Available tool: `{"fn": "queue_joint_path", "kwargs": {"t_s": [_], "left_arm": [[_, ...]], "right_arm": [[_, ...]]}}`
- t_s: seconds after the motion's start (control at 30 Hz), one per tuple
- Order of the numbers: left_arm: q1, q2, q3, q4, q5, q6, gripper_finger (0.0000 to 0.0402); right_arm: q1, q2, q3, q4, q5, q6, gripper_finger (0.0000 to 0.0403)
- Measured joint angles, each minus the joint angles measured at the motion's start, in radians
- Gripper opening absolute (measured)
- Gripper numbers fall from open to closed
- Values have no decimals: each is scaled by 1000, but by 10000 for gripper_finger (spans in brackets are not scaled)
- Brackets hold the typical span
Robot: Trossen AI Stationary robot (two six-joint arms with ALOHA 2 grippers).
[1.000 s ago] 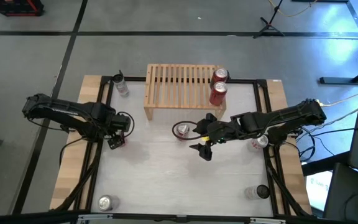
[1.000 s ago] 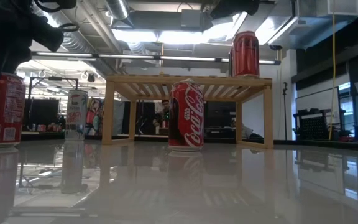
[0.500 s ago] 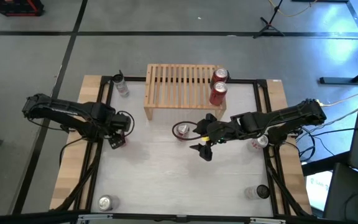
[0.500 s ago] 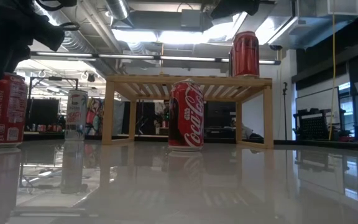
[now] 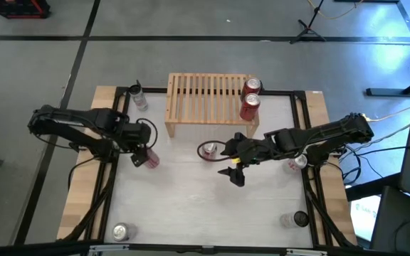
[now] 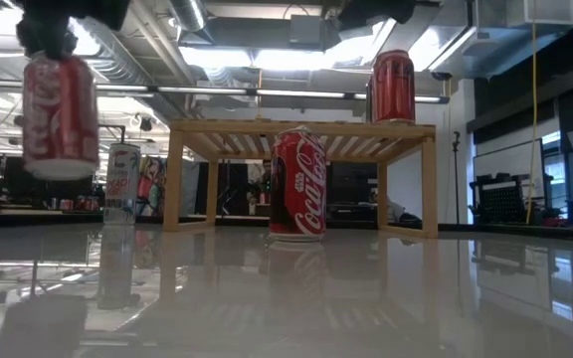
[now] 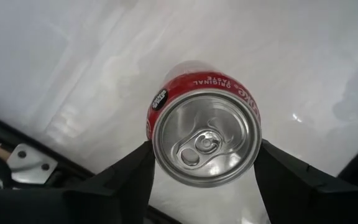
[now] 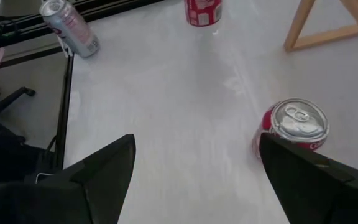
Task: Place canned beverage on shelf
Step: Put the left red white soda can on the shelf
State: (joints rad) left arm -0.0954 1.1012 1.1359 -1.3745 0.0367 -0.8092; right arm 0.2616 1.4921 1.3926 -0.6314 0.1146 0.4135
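Both left gripper [image 7: 205, 171] fingers clamp red can [image 7: 205, 137], lifted off table [image 5: 191, 199].

High view: overhead, straight down, whole table [image 5: 191, 213] in frame – shelf [image 5: 208, 96] at its far edge. Low view: at tabletop level, facing the shelf [image 6: 301, 129] front-on, room behind. Left wrist view: close, looking down on the top of a red can [image 7: 205, 138]. Right wrist view: angled across the table toward a shelf leg [image 8: 303, 25]. High and low views share the shelf and the cans upon it.
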Motion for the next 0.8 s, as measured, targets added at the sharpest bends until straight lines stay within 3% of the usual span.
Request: {"fn": "queue_joint_path", "kwargs": {"t_s": [0.2, 0.5, 0.8], "left_arm": [[-65, 148, 83, 23, -30, 35, 230], [-123, 384, 157, 236, -19, 83, 230], [-164, 572, 247, 309, -24, 82, 230]], "right_arm": [[46, 0, 0, -2, 54, -10, 331], [137, 1, -47, -1, 170, 26, 331], [187, 0, -133, 67, 183, 105, 331]]}}
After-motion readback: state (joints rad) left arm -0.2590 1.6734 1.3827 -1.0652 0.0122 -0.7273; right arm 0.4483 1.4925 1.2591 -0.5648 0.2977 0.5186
